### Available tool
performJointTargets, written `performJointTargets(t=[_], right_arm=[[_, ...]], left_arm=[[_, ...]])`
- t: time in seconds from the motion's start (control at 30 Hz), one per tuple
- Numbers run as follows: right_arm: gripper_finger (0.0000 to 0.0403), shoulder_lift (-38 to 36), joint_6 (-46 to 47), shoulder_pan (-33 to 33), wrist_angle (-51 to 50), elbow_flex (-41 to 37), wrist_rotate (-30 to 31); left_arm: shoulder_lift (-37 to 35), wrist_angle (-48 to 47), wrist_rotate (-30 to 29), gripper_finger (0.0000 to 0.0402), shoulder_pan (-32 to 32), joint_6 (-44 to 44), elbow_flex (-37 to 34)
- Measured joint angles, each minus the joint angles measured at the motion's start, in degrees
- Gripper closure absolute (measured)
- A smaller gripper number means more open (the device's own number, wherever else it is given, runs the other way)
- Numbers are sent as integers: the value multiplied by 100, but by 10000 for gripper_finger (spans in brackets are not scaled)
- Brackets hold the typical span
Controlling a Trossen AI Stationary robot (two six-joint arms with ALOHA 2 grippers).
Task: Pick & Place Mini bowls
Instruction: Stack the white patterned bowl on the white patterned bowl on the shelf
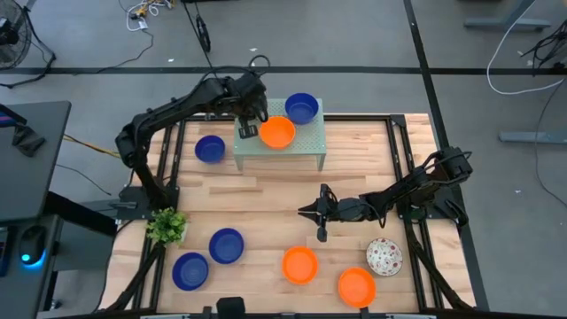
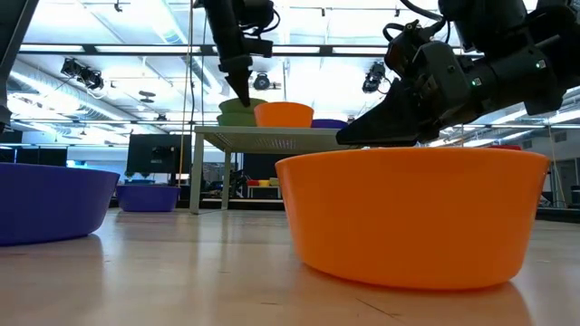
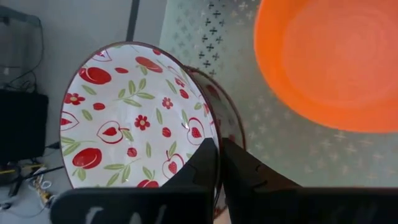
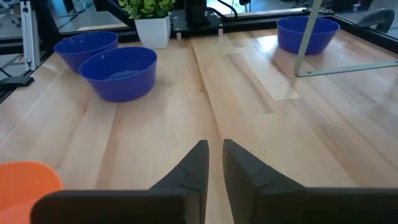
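My left gripper is over the left end of the pale green mesh stand, shut on a white bowl with red fruit and flower pattern. An orange bowl and a blue bowl sit on the stand. A blue bowl rests on the table left of the stand. Near the front edge lie two blue bowls, two orange bowls and a patterned white bowl. My right gripper hovers mid-table with its fingers close together, holding nothing. My left gripper holds the patterned bowl by its rim, one finger inside the bowl and the other outside. The fingers come from above, pointing down. The bowl is tilted beside the orange bowl; whether it touches the stand I cannot tell.
A small potted plant stands at the table's left edge. Bare wood lies between the stand and the front bowls, under my right gripper. In the low view an orange bowl fills the foreground. Black frame rails run along the table's sides.
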Motion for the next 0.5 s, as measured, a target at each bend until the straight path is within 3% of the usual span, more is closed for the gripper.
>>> performJointTargets(t=[0.5], right_arm=[[353, 0, 77, 0, 0, 0, -13]], left_arm=[[2, -235, 247, 371, -6, -111, 0]])
